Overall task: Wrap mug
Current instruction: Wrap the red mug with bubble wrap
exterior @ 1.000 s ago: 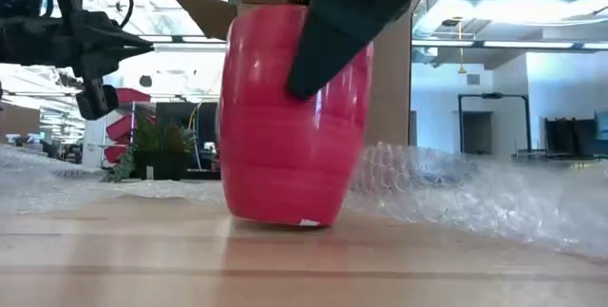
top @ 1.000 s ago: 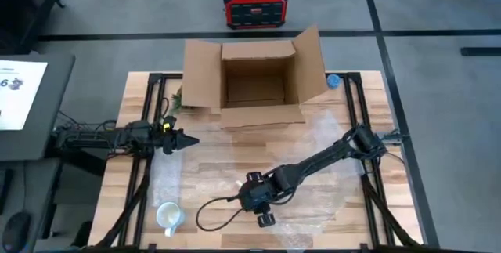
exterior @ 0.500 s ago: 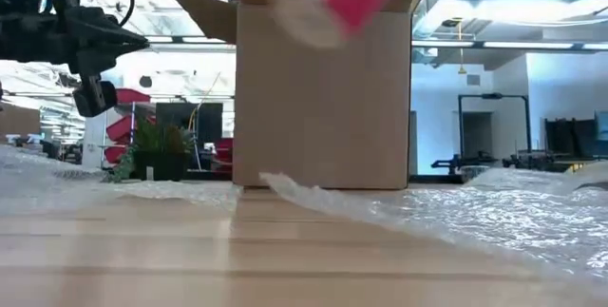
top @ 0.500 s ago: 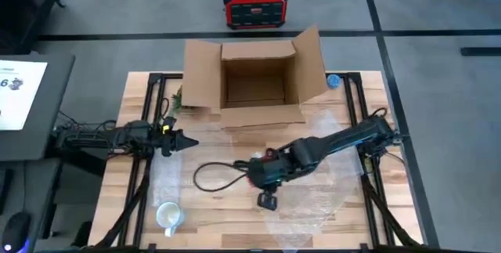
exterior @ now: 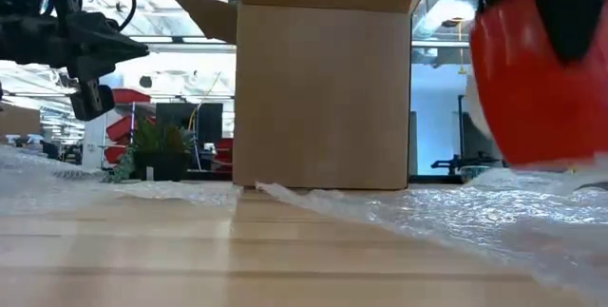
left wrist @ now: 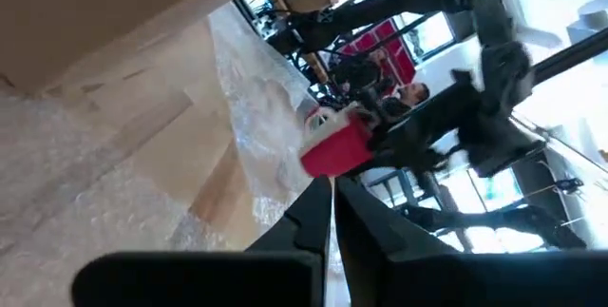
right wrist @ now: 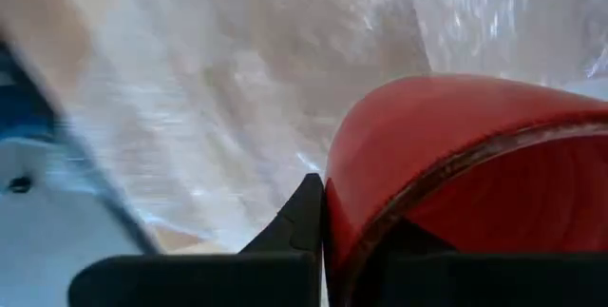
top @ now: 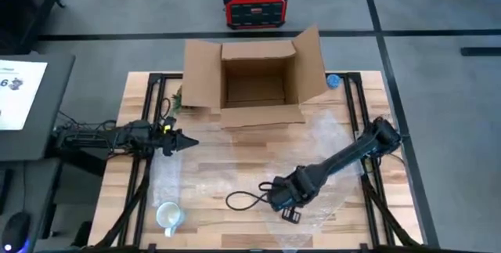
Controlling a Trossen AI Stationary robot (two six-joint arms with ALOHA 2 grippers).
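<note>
Our right gripper (top: 287, 206) grips the red mug (exterior: 532, 84) by its rim, just above the bubble wrap (top: 329, 139) in front of the cardboard box (top: 254, 81). The wrap lies directly beneath the mug. Our left gripper (top: 186, 141) waits clenched, well apart from the mug.

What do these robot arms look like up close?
Both arms are dark, slim and jointed. The left arm has a yellow mark near its pointed gripper. The right arm trails a looping black cable near its gripper.
</note>
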